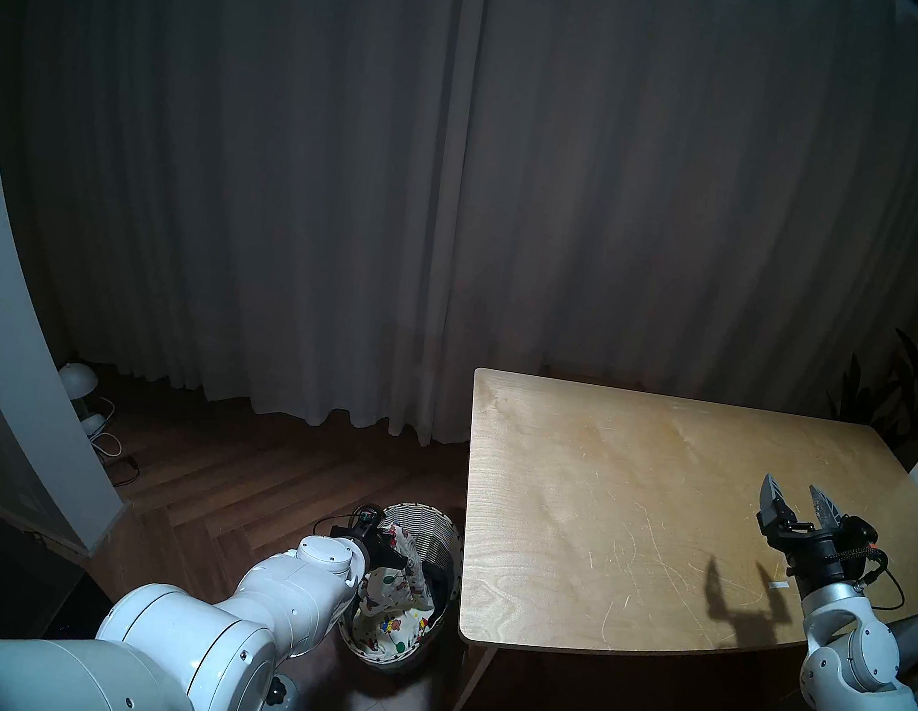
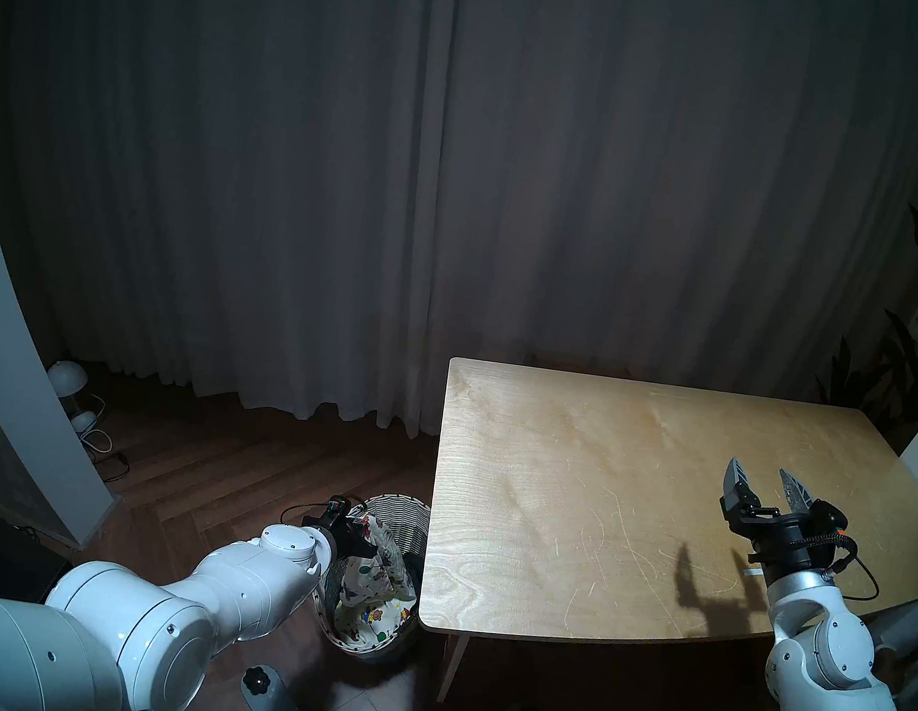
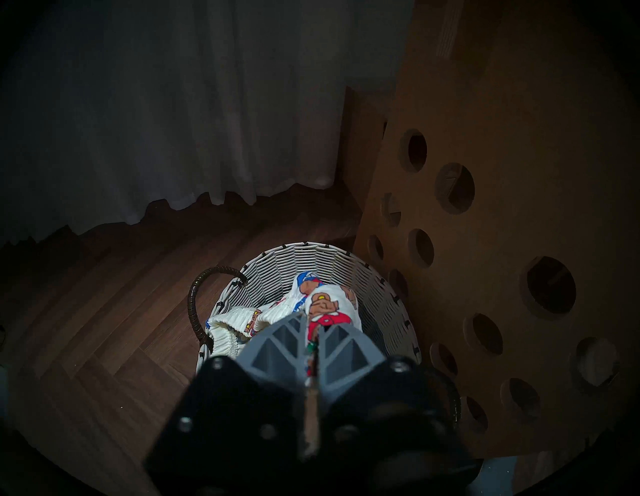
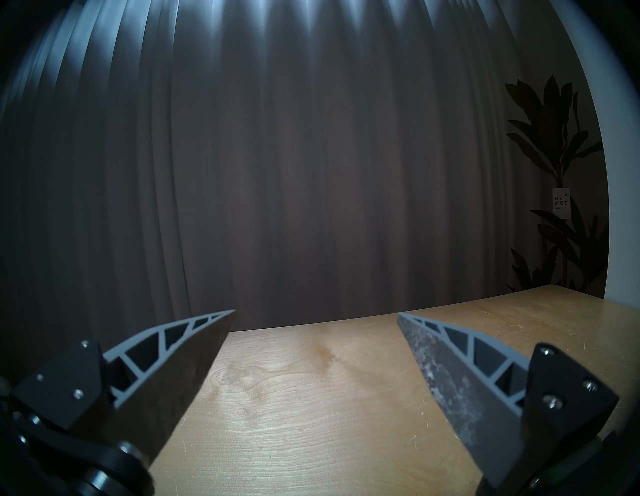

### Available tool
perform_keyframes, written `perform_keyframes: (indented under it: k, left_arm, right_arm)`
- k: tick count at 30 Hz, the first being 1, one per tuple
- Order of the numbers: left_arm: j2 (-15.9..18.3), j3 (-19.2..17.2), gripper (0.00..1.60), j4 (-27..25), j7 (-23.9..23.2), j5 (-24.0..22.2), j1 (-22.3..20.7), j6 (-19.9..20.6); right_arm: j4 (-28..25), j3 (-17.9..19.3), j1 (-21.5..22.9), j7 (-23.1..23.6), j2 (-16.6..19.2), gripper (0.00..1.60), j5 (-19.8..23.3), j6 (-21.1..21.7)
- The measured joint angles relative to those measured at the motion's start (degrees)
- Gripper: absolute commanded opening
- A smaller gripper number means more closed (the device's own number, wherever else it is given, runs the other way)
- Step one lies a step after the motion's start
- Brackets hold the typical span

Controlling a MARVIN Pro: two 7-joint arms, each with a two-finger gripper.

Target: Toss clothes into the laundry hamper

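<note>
Inside the woven white hamper (image 3: 377, 298) lies a cream bear-print garment (image 3: 329, 304).

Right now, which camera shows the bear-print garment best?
Left wrist view: the bear-print garment is close, pinched by the left gripper over the hamper. Both head views show it small and partly hidden. Right wrist view shows none.
</note>
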Motion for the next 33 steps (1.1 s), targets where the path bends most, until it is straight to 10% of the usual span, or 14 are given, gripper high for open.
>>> perform_keyframes:
  k: [25,27,29,33]
  left_arm:
    - [-0.6,-2.8,0.61,1.1,1.1,-2.1,-3.9,-2.2]
    - [0.0,-3.7,0.73,0.0,1.1,-2.8,-4.5,-3.5]
    - [1.3,-4.9,1.37,-2.2,1.6,-3.7,-5.7,-5.9]
    - [3.3,-6.4,1.60,-4.8,2.7,-4.5,-7.2,-8.9]
  right_arm:
    - [0.1,0.0,0.1,0.0,0.0,1.60,-0.1,0.0]
    - [0.1,0.0,0.1,0.0,0.0,1.60,-0.1,0.0]
    - [0.1,-0.1,0.2,0.0,0.0,1.60,-0.1,0.0]
    - [0.2,-0.1,0.2,0.0,0.0,1.60,-0.1,0.0]
